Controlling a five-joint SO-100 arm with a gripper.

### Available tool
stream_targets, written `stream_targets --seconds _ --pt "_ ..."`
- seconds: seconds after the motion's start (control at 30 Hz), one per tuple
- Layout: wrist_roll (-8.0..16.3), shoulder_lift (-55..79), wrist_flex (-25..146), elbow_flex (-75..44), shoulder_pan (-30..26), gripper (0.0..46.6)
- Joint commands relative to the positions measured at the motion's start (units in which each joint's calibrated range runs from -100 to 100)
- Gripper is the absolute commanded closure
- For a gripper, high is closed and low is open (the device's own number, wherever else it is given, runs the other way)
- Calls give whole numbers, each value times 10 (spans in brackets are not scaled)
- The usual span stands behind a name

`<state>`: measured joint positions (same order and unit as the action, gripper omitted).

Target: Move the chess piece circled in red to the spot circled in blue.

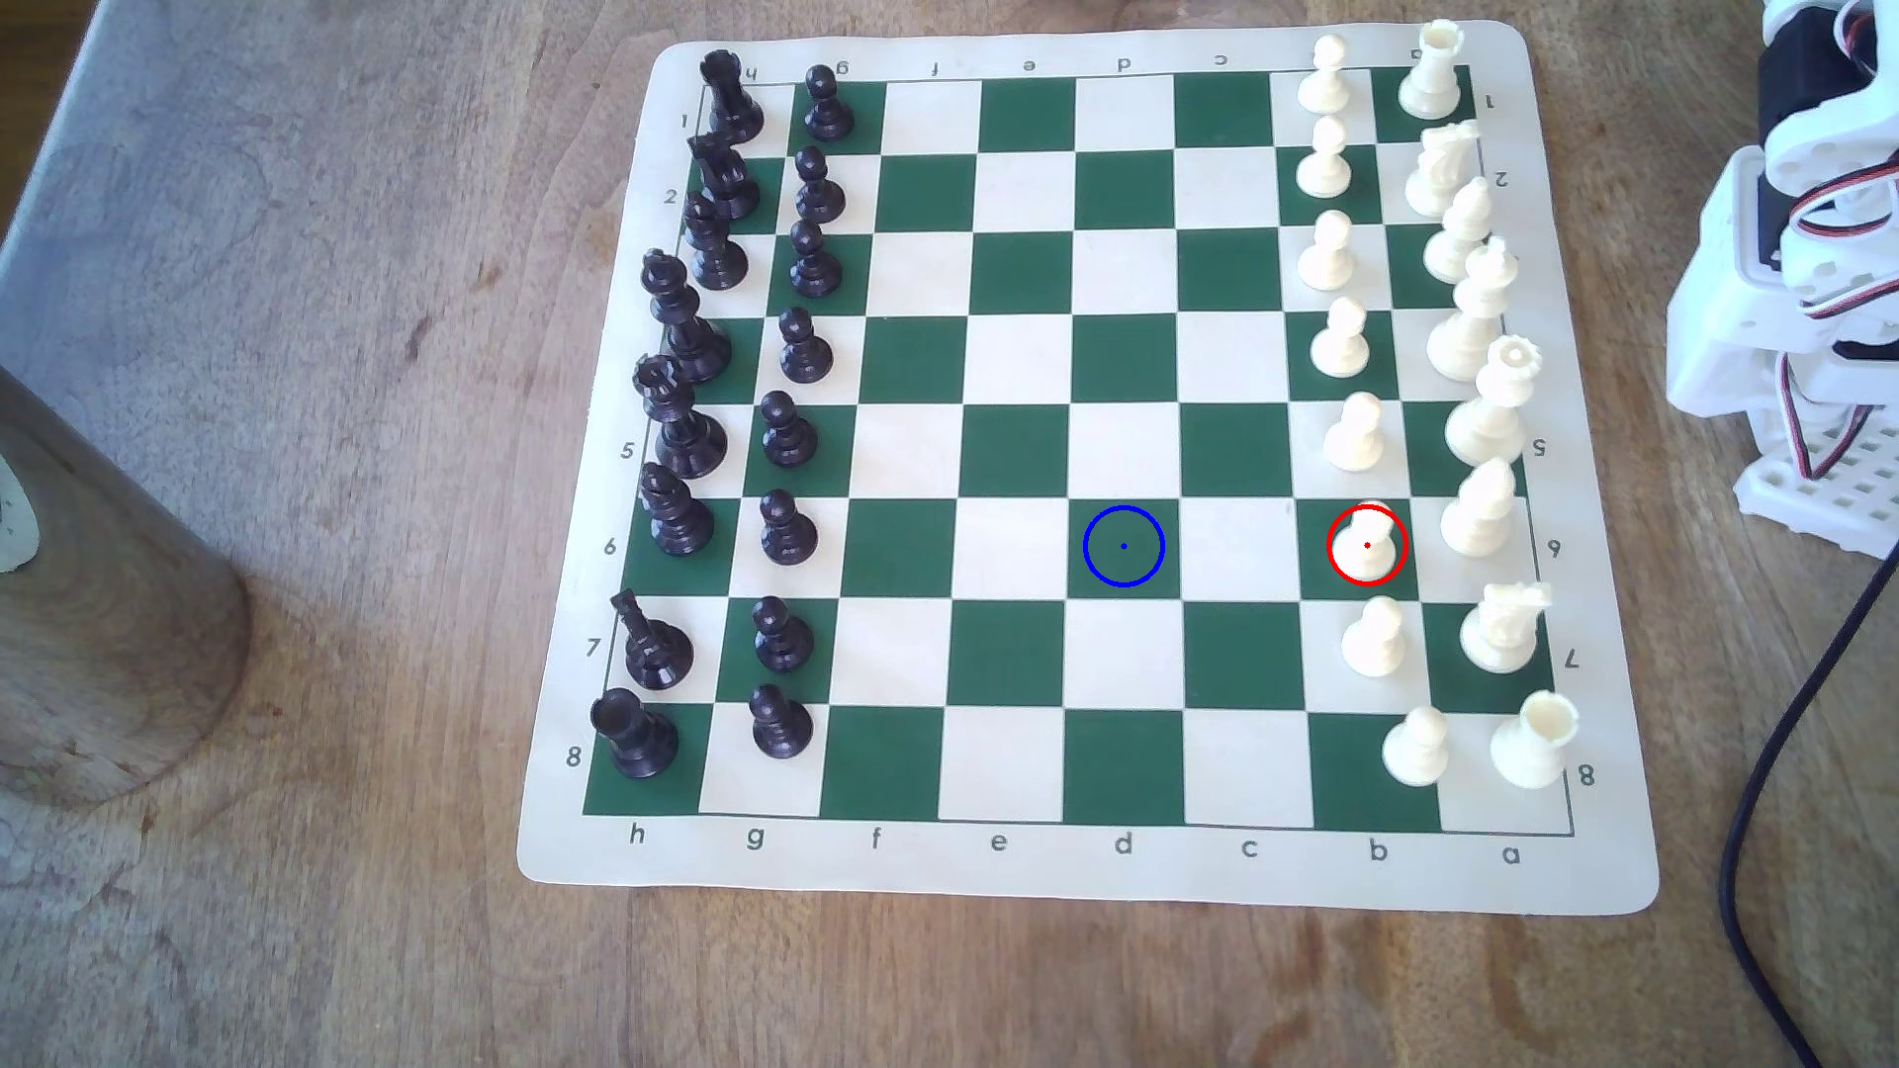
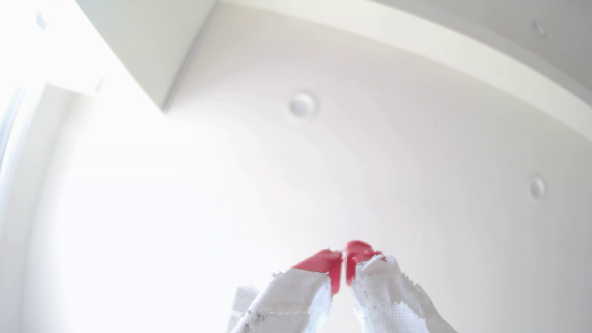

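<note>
The chess piece point(image 1: 1368, 544), a small cream pawn with a red ring round it, stands on a green square in the pawn column near the exterior view's right. The spot point(image 1: 1123, 546) is a green square with a blue ring, two squares toward the exterior view's left in the same row, with nothing on it. In the wrist view my gripper point(image 2: 344, 256) points up at a white ceiling, its red tips wrapped in white cloth and pressed together, holding nothing. The white arm body point(image 1: 1798, 257) sits folded off the board at the exterior view's right edge.
The green-and-cream chess mat point(image 1: 1089, 873) lies on a wooden table. Black pieces point(image 1: 719, 411) fill the two columns at the exterior view's left, cream pieces point(image 1: 1480, 339) the two at its right. A bishop point(image 1: 1480, 510) stands right beside the ringed pawn. A black cable point(image 1: 1767, 780) runs along the right.
</note>
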<state>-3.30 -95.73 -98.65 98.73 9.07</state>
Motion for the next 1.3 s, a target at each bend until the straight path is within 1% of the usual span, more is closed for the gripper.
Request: stream_targets --seconds 0.0,0.17,0.23,0.27,0.33,0.37,0.4,0.5,0.53,0.63,0.7,0.8,0.83,0.9,0.93,0.97,1.0,1.03,1.07,1.1,1.2,1.23,1.27 --pt "-2 -1 17 12 -48 465" --pt "-2 -1 187 3 -93 465" --pt "-2 -1 243 -10 -100 465" --pt "-2 -1 293 -22 -101 465" --pt "0 0 510 -83 -105 465" --pt "0 0 528 -88 -105 465" --pt "1 0 660 -132 -105 465" --pt "1 0 779 -178 -101 465" --pt "2 0 885 -221 -96 465" --pt "4 0 983 -269 -92 465" --pt "4 0 1117 -311 -80 465" --pt "4 0 1241 -350 -71 465" --pt "4 0 1290 -362 -68 445" --pt "4 0 1361 -379 -68 453" --pt "4 0 1443 -399 -68 456" --pt "5 0 1513 -422 -68 407" --pt "8 0 1543 -429 -72 400" --pt "11 3 1563 -432 -83 403" --pt "20 9 1594 -441 -92 405" --pt "23 32 1666 -458 -125 425" --pt "42 62 1725 -456 -160 437" --pt "59 78 1744 -448 -169 442" --pt "68 93 1755 -450 -172 445"
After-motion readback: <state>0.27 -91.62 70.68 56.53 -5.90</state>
